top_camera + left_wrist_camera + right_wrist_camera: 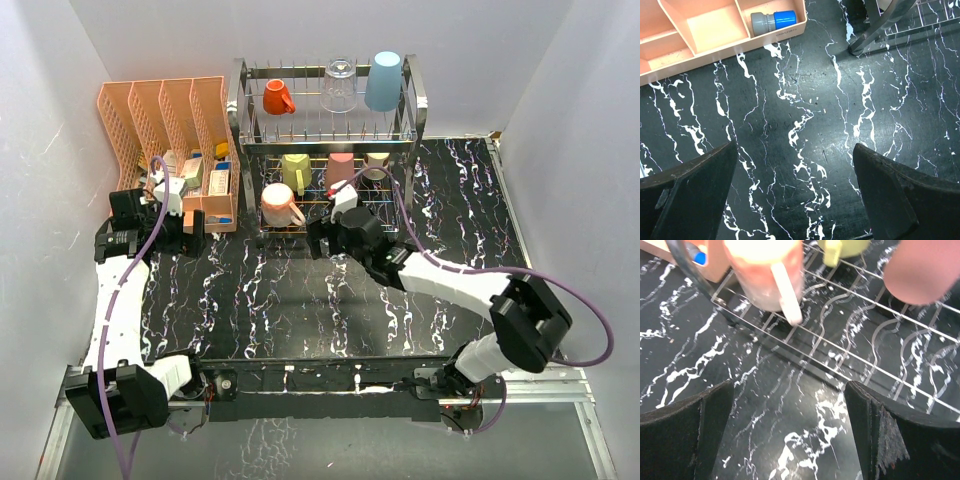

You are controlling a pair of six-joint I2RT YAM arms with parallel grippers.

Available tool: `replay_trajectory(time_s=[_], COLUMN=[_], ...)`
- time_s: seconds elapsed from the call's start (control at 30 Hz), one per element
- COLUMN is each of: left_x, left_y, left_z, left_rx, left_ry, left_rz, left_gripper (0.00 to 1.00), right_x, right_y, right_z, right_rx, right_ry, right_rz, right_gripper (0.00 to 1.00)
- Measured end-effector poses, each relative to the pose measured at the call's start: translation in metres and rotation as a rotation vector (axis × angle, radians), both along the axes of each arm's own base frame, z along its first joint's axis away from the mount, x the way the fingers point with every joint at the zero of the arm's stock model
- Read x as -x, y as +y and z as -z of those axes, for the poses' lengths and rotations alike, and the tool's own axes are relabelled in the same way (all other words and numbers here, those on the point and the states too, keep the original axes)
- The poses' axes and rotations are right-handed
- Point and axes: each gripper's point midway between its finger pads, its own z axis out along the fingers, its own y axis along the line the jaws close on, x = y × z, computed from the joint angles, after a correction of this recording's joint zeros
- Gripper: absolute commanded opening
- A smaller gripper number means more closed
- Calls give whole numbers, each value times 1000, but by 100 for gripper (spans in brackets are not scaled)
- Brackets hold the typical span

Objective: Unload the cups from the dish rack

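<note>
we see the dish rack (330,140) at the far side of the black table (260,300) with white streaks. the rack has two shelves, and all seven cups are on it.

on the top shelf, from left to right, are the small orange mug (277,97), the clear glass (339,85) and the light blue tumbler (384,80). the glass and the tumbler stand upside down. on the low shelf, in the far row, are the yellow mug (296,171), the salmon-red cup (340,169) and the cream cup (377,163). the pale pink mug (280,205) sits alone at the near left corner of the low shelf.

the right gripper (790,390) is wide open with nothing in it. it hangs over the table just in front of the rack's near edge. the pale pink mug is close by, a bit far and left of it, but they do not touch.

the left gripper (794,150) is wide open too and holds nothing. it hangs over bare table near the peach organizer (165,130), which stands just left of the rack. a small blue and grey thing (772,21) lies in the organizer's near right slot.
</note>
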Motion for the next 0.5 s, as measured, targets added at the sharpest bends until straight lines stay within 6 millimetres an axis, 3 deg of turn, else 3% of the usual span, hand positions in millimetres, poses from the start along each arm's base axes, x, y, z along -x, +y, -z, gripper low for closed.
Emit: replay_trajectory(time_s=[0.13, 0.5], left_x=[1, 6], left_y=[0, -15], left_z=[3, 2], left_rx=[-3, 34], left_ry=[16, 11], left_rz=[13, 105], left_gripper=[97, 97], right_x=[-13, -49], right_y=[19, 46], right_z=[0, 43], right_rx=[-21, 19], right_ry=[-15, 22], right_rz=[-70, -161], right_gripper=[88, 78])
